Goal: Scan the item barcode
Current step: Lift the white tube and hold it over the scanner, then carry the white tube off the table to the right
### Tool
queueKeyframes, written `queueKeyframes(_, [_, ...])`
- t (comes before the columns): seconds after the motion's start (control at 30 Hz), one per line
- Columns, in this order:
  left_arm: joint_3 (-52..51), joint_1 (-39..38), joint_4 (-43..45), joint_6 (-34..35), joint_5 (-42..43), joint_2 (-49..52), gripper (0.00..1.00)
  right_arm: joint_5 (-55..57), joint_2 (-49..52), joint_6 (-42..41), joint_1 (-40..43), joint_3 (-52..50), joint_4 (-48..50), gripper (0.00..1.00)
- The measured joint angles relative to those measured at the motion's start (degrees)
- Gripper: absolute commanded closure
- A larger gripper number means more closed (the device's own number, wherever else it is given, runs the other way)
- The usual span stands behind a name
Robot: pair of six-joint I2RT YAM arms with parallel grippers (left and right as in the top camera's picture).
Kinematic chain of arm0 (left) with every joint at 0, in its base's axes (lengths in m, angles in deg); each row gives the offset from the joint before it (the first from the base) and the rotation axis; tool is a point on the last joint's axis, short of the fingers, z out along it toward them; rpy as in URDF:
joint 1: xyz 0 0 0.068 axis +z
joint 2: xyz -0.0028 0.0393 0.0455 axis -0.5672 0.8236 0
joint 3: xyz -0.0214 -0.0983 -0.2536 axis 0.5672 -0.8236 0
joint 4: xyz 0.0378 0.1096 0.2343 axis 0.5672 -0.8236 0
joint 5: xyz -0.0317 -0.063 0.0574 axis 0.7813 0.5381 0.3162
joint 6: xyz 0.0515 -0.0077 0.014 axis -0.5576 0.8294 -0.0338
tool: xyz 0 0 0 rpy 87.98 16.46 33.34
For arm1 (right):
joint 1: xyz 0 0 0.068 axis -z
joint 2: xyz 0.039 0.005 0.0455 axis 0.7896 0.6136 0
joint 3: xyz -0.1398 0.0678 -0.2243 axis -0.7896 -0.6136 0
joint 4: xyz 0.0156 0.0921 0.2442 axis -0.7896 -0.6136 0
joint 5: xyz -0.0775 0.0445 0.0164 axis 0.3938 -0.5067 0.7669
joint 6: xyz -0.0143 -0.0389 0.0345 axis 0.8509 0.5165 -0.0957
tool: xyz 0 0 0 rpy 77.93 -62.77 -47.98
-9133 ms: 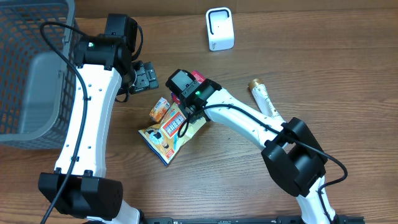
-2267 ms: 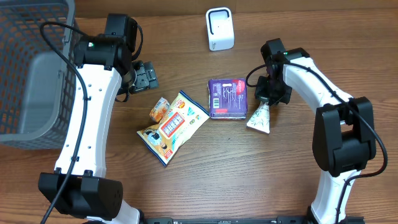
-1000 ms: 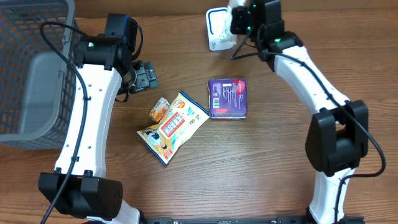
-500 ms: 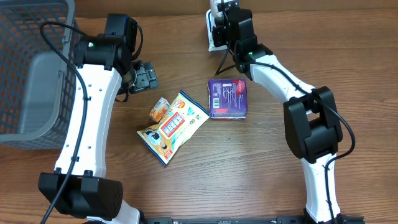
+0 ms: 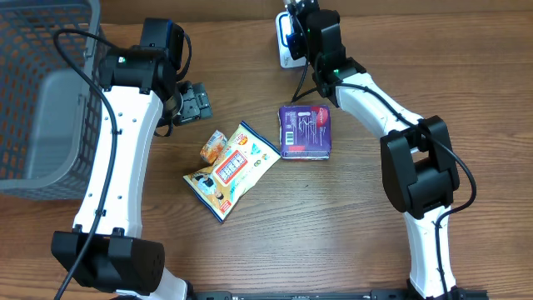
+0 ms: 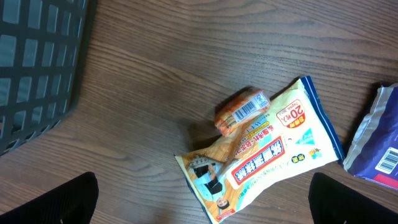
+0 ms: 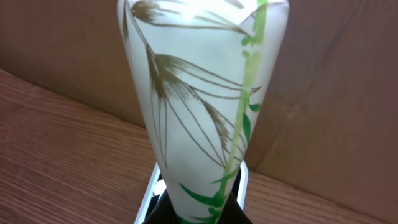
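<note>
A mesh basket (image 5: pixel 42 92) fills the table's (image 5: pixel 333 242) left edge. Beside it, the left pincer (image 5: pixel 196 102) hangs with jaws wide and empty, near an orange pack (image 5: pixel 214 146) and a yellow snack bag (image 5: pixel 233 171) at mid-table. A purple pack (image 5: pixel 305 132) lies just right of them.

At the far edge, the right pincer (image 5: pixel 298 18) is clamped narrow on a white pouch (image 7: pixel 186 93) printed with green bamboo, holding it upright directly in front of the white scanner (image 5: pixel 287 46).

No barcode shows on the face turned to the wrist camera, and whether one faces the scanner window cannot be told; if it does not, the scan would likely fail. The pouch also appears pinched at its narrow end, so it may sag or slip, and a push closer could nudge the scanner.
</note>
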Motion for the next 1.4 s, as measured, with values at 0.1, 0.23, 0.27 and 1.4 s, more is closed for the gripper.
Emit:
queueKeyframes(0.1, [0.0, 0.0, 0.0, 0.0, 0.0, 0.0, 0.00, -0.6, 0.0, 0.2, 0.0, 0.0, 0.0, 0.96])
queueKeyframes(0.23, [0.0, 0.0, 0.0, 0.0, 0.0, 0.0, 0.00, -1.6, 0.0, 0.4, 0.0, 0.0, 0.2, 0.96])
queueKeyframes(0.27, [0.0, 0.0, 0.0, 0.0, 0.0, 0.0, 0.00, -1.7, 0.0, 0.4, 0.0, 0.0, 0.2, 0.96])
queueKeyframes(1.4, [0.0, 0.0, 0.0, 0.0, 0.0, 0.0, 0.00, 10.0, -16.1, -19.8, 40.4, 0.8, -46.5, 0.96])
